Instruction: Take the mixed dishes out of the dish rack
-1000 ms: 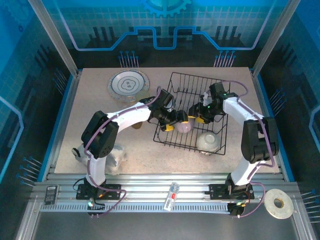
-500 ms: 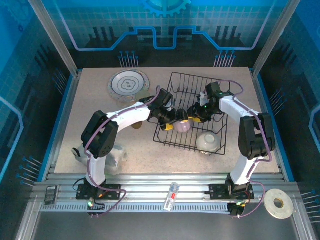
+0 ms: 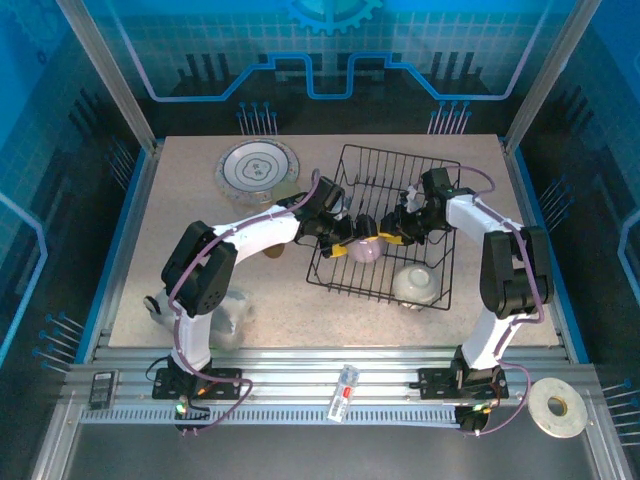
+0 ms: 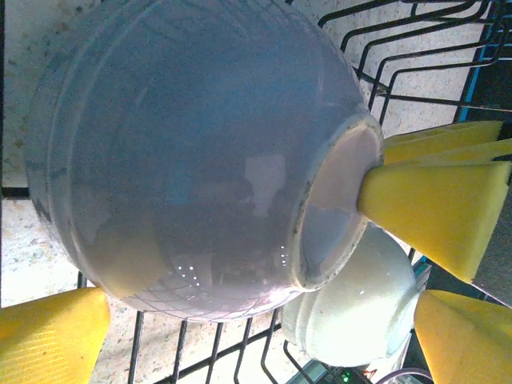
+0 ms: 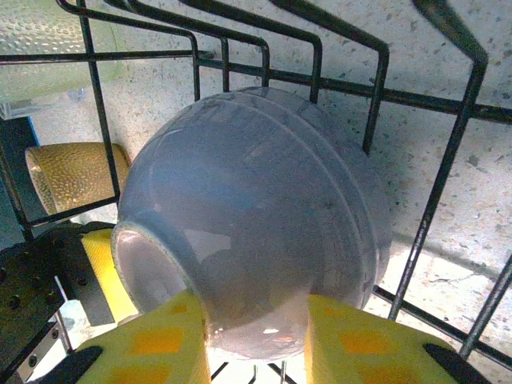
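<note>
The black wire dish rack (image 3: pixel 440 180) stands right of the table's middle. A lilac bowl (image 3: pixel 366 251) lies tipped over inside it, foot ring sideways (image 5: pixel 264 216) (image 4: pixel 184 152). My right gripper (image 3: pixel 392 238) (image 5: pixel 256 348) is still closing on the bowl's base, one yellow pad at the foot ring, the other on the side wall. My left gripper (image 3: pixel 346 245) (image 4: pixel 256 340) is open wide, its fingers (image 4: pixel 48 336) well apart on either side of the same bowl. A white bowl (image 3: pixel 417 283) (image 4: pixel 360 304) sits upside down at the rack's near right corner. A patterned plate (image 3: pixel 258 167) lies on the table.
A brown cup (image 5: pixel 76 172) and a pale translucent cup (image 5: pixel 48 36) sit just beyond the rack's wires. Beside the left arm's base lies a whitish lump (image 3: pixel 232 318). A white tape ring (image 3: pixel 557 405) rests off the table at the front right.
The right gripper's fingers have closed in onto the lilac bowl's base. The left gripper's fingers have spread a little wider. Both arms stay in nearly the same place.
</note>
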Motion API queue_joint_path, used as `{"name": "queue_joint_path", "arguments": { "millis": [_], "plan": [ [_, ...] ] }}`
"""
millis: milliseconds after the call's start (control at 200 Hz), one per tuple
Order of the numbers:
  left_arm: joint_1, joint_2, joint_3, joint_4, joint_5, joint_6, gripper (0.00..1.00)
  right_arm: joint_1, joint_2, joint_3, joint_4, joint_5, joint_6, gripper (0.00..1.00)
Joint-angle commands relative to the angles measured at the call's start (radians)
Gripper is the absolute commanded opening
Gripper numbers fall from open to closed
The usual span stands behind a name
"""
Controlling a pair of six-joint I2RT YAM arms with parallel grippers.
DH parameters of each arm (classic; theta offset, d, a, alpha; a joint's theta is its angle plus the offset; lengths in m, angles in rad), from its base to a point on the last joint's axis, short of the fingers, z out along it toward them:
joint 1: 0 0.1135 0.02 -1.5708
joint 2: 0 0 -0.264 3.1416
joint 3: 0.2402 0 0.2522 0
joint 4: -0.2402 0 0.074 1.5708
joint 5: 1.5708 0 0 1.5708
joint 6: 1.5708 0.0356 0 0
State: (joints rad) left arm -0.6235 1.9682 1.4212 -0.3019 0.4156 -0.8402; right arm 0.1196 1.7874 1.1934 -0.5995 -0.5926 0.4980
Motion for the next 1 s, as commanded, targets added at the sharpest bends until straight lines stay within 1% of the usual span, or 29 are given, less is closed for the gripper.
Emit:
{"name": "queue_joint_path", "arguments": {
  "millis": [0,145,365,570,710,896,996],
  "plan": [
    [0.009,0.038,-0.042,0.015,-0.012,-0.011,0.98,-0.006,0.102,-0.078,-0.079,0.157,0.019,0.27],
    [0.009,0.028,-0.05,-0.015,-0.047,-0.012,0.98,-0.005,0.103,-0.078,-0.077,0.151,0.026,0.27],
    [0.008,-0.029,-0.1,-0.002,-0.1,-0.007,0.99,-0.006,0.097,-0.082,-0.066,0.139,0.035,0.26],
    [0.005,-0.015,-0.098,0.0,-0.108,-0.002,0.99,-0.005,0.096,-0.085,-0.064,0.131,0.037,0.26],
    [0.002,-0.008,-0.115,0.051,-0.101,-0.01,0.99,-0.004,0.093,-0.088,-0.061,0.126,0.042,0.26],
    [-0.008,-0.011,-0.117,0.027,-0.151,-0.007,0.99,-0.003,0.087,-0.093,-0.059,0.124,0.046,0.26],
    [-0.008,-0.01,-0.136,0.068,-0.13,-0.026,0.99,-0.003,0.083,-0.098,-0.056,0.122,0.047,0.26]
  ]
}}
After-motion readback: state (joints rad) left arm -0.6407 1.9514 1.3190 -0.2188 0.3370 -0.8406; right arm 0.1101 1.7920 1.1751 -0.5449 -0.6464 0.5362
